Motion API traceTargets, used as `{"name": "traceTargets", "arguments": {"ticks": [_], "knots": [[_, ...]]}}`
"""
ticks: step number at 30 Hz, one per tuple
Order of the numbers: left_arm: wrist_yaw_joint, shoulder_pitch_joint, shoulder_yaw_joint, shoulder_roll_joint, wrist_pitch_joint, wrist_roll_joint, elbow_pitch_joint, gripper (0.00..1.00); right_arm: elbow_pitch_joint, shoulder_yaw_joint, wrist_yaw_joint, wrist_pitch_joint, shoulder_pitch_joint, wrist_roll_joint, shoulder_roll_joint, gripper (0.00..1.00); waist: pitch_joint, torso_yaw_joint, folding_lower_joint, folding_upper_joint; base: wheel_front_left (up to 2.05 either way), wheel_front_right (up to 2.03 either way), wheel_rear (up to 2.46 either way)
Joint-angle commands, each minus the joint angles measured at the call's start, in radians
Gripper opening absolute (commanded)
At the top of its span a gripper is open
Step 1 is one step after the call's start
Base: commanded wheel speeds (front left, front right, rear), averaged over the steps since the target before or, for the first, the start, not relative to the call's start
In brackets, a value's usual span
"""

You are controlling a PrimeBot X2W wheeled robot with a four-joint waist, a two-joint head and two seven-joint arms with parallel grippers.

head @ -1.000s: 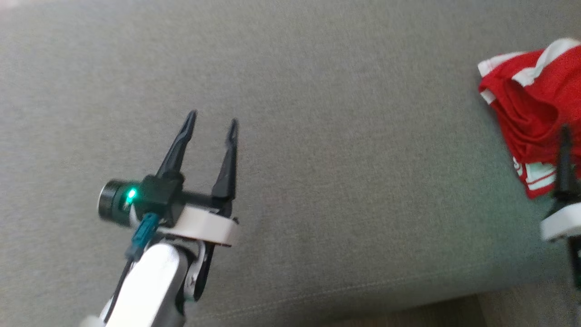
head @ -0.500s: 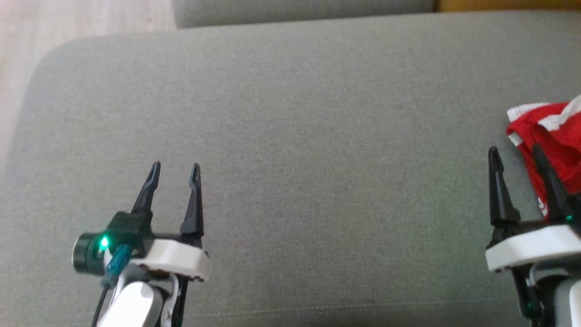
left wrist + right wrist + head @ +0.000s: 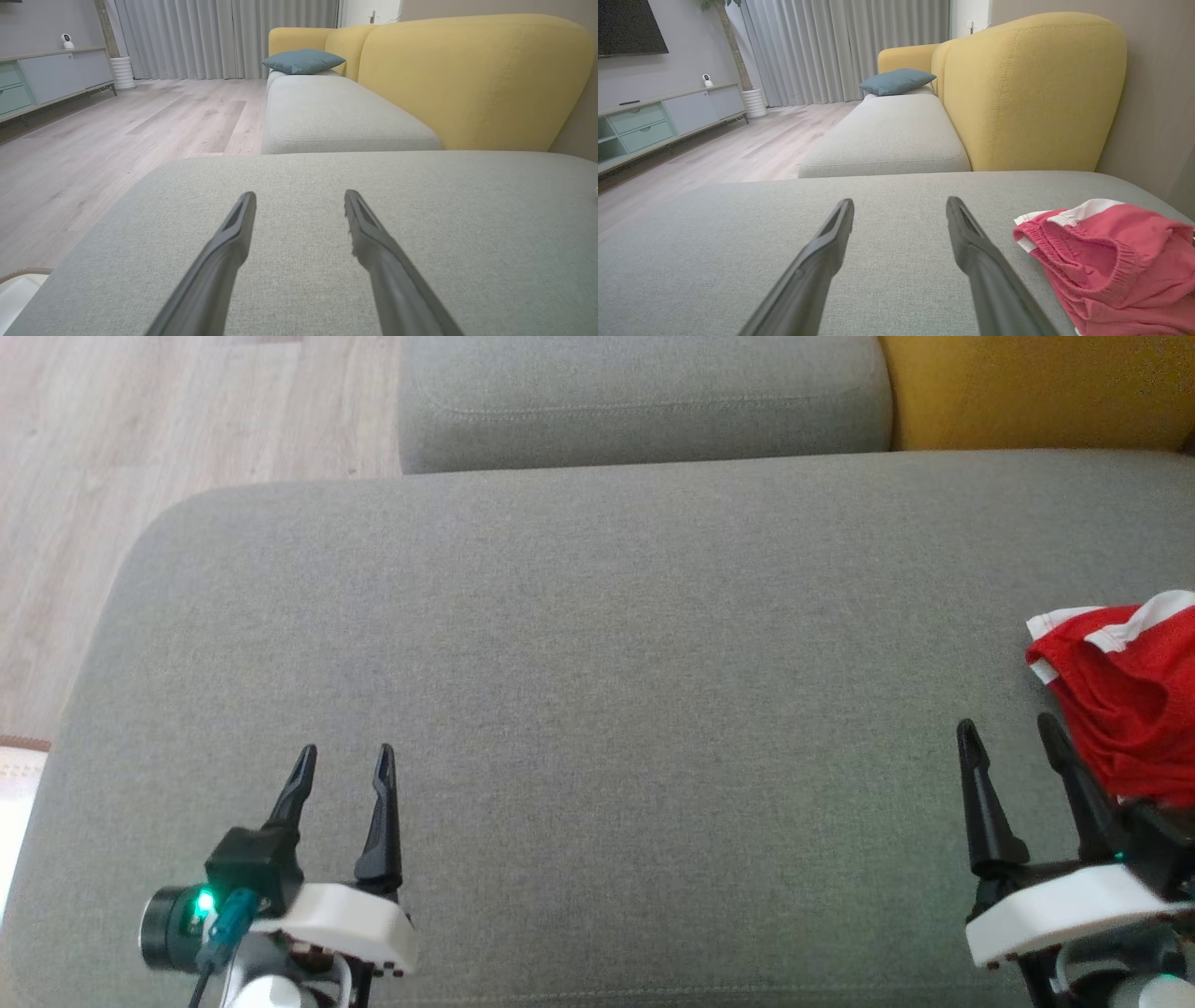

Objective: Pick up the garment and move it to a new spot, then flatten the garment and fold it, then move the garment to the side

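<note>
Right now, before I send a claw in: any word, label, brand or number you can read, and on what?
None can be read.
The red garment shows white stripes, no lettering; the grey cushion and yellow backrest are plain.
Anything on the far cabinet is too small to tell.
</note>
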Motion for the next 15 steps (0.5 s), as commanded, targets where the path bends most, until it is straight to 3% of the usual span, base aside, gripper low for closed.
{"name": "traceTargets", "arguments": {"ticks": [1, 15], "knots": [[0.005, -0.033, 0.044, 0.026, 0.003, -0.003, -0.037, 1.0, -0.035, 0.024, 0.007, 0.0, -0.016, 0.004, -0.004, 1.0, -0.006, -0.001, 0.0001, -0.0001, 0.0, 0.0, 0.0], [0.01, -0.034, 0.041, 0.042, 0.011, -0.004, -0.043, 1.0, -0.04, 0.027, 0.007, 0.004, -0.011, -0.002, 0.002, 1.0, -0.012, -0.016, 0.0001, -0.0001, 0.0, 0.0, 0.0]]}}
